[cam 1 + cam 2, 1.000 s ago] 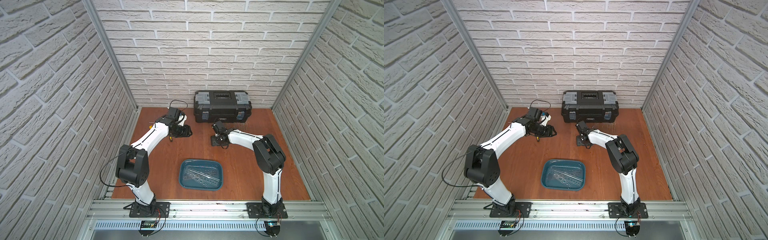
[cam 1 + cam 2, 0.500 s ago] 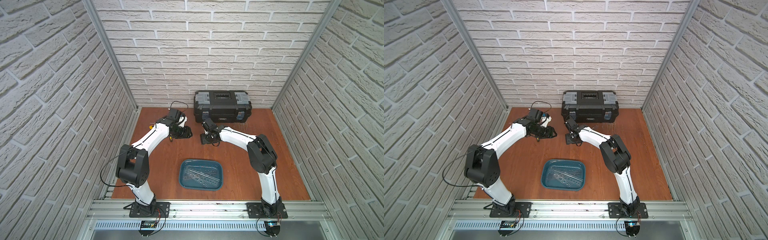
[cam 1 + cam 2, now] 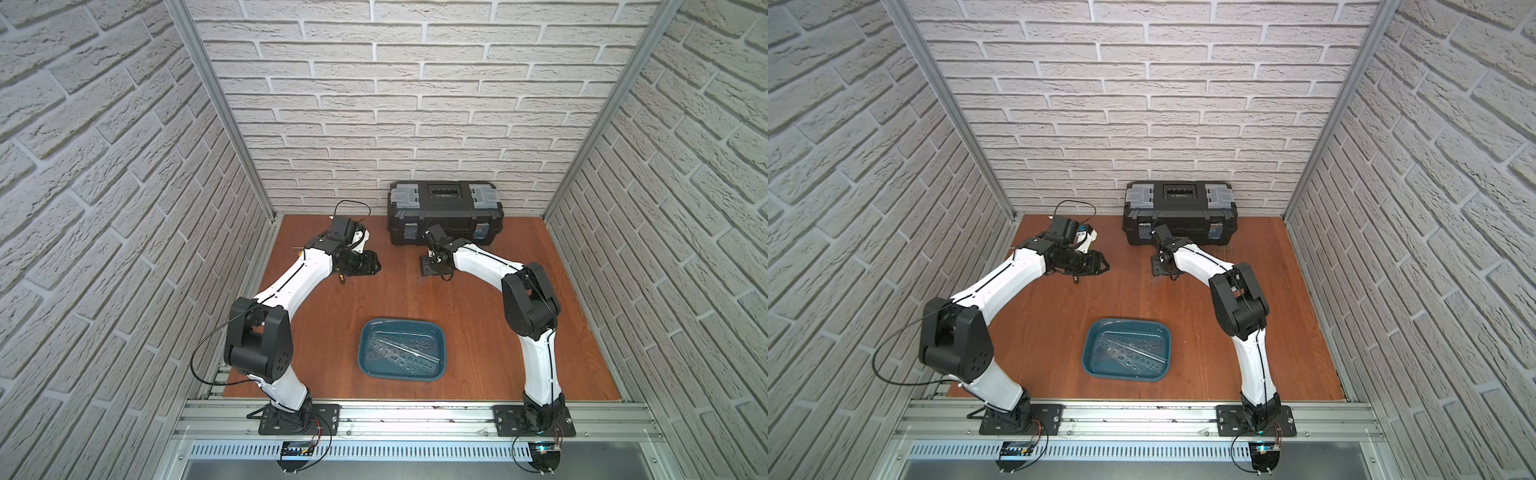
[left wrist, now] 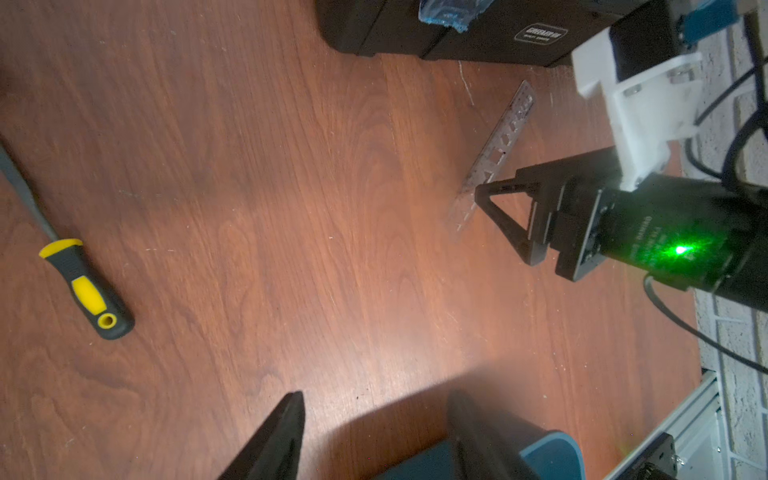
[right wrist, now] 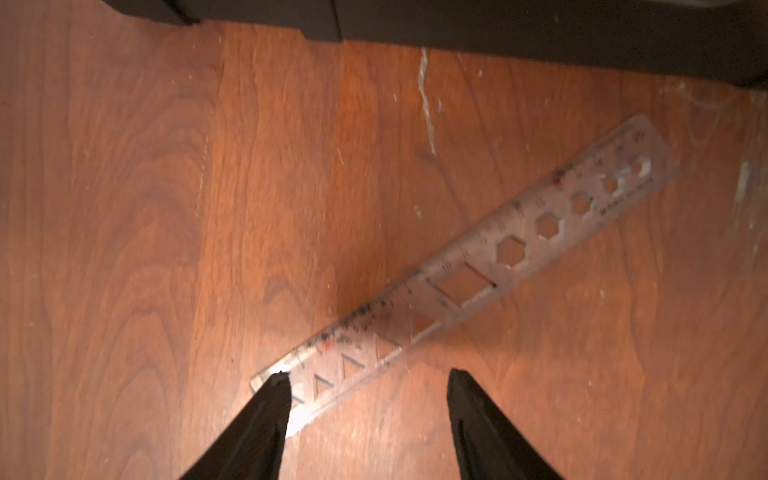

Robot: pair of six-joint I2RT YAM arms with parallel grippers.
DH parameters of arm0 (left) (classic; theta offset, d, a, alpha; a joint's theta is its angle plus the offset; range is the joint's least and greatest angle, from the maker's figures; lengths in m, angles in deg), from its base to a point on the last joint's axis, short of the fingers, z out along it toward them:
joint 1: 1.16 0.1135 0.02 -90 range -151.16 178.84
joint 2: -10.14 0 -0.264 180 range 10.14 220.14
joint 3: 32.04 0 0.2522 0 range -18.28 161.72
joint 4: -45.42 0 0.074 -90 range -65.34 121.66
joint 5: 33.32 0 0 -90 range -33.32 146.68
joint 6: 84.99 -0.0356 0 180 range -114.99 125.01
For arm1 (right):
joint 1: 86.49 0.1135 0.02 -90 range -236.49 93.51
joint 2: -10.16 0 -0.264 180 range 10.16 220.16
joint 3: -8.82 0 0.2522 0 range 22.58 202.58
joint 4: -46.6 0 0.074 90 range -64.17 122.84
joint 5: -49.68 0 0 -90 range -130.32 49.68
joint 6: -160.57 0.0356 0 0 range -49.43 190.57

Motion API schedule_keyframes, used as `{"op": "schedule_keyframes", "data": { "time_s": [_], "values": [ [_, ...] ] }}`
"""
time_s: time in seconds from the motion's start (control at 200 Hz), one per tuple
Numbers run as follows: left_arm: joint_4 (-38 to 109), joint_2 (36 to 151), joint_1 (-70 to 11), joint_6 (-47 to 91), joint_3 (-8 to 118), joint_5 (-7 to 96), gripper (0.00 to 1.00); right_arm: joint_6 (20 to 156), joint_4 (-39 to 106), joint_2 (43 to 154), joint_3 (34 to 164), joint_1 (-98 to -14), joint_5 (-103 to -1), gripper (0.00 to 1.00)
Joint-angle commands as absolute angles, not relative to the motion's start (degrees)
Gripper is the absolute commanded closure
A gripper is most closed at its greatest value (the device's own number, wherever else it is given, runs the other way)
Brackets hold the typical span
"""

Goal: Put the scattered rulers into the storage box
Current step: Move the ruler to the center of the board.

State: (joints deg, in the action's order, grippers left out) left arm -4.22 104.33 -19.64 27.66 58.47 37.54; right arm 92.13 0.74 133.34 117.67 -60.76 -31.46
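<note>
Right claw [image 5: 368,376]: the jaws are partly spread and nothing is gripped; one fingertip [image 5: 270,407] is seen over the end of a loose ruler [image 5: 395,309], and whether it touches cannot be told.
Left claw [image 4: 376,399]: the jaws are partly spread and empty; it is held above bare tabletop [image 3: 478,332].
Loose ruler: one is counted. It is laid flat and askew on the tabletop, just in front of the toolbox [image 3: 444,208] and well apart from the storage box [image 3: 402,321].
Rulers in the box [image 3: 399,353]: several transparent strips are overlapped inside; an exact count cannot be made.
Storage box: one teal tray is set near the front edge, between the two arm bases.
Toolbox: one black case is placed against the back wall.
Screwdriver [image 4: 89,291]: one with a yellow-and-black handle is laid on the tabletop, well apart from the loose ruler.
</note>
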Motion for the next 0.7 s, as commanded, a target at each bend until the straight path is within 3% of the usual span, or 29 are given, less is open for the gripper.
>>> {"op": "schedule_keyframes", "data": {
  "time_s": [0.0,0.695],
  "values": [
    [-4.06,102.49,-19.31,27.35,57.40,38.02,0.41,90.19,1.52,135.03,119.64,-60.70,-30.31,0.35],
    [-4.38,102.38,-19.18,27.29,56.96,37.52,0.41,91.37,4.12,135.57,116.46,-61.06,-32.41,0.36]
  ]
}}
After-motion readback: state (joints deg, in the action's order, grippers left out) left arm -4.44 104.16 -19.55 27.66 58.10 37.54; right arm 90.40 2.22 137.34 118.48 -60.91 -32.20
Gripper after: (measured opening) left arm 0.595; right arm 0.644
